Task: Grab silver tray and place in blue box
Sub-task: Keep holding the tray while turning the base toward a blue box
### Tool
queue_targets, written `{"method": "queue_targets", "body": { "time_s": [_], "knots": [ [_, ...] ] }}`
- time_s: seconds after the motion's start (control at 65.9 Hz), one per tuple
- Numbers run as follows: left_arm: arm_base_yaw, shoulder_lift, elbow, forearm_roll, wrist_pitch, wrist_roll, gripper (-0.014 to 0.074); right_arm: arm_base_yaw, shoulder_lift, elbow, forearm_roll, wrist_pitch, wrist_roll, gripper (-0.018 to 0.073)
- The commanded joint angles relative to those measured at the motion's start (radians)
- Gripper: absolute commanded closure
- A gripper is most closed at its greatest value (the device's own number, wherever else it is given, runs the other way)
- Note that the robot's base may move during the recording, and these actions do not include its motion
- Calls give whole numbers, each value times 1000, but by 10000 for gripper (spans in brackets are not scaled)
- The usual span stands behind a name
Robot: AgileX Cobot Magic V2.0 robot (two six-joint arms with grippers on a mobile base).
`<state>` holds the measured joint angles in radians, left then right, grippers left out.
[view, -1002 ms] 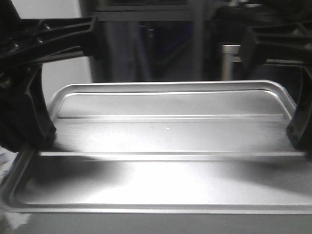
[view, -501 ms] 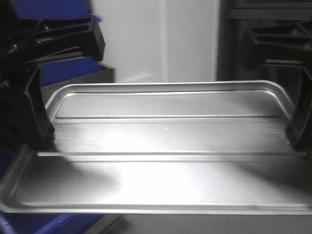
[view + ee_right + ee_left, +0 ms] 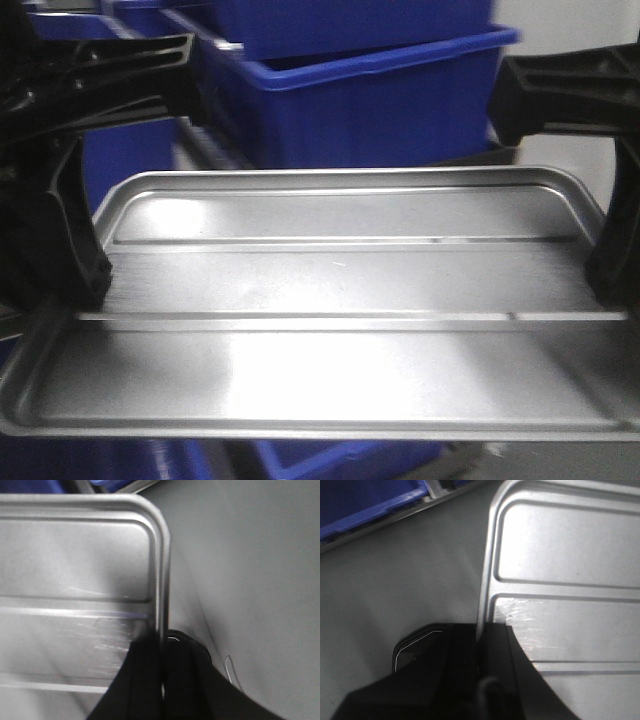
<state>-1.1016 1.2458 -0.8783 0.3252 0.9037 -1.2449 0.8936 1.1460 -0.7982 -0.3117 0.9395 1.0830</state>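
While clamped in both jaws, silver tray (image 3: 330,285) before blue box (image 3: 385,115)

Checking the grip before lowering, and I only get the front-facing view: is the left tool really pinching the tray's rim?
Observer: Yes. The left wrist view shows the left tool with a finger on each side of the silver tray rim.
Operator: And the right?
Observer: Same. The right wrist view shows the right tool straddling the rim near a rounded corner.
Operator: Anything beside that end?
Observer: A grey surface with a thin wire-like loop there.
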Motion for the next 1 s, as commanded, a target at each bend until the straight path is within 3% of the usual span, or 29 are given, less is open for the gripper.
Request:
{"method": "queue_targets", "body": {
  "time_s": [0.0, 0.986],
  "knots": [
    [-1, -26, -24, 33, 2, -14, 700, -4, -19, -24, -42, 11, -8, 508],
    [-1, -26, -24, 33, 2, -14, 700, -4, -19, -24, -42, 11, -8, 508]
  ]
}}
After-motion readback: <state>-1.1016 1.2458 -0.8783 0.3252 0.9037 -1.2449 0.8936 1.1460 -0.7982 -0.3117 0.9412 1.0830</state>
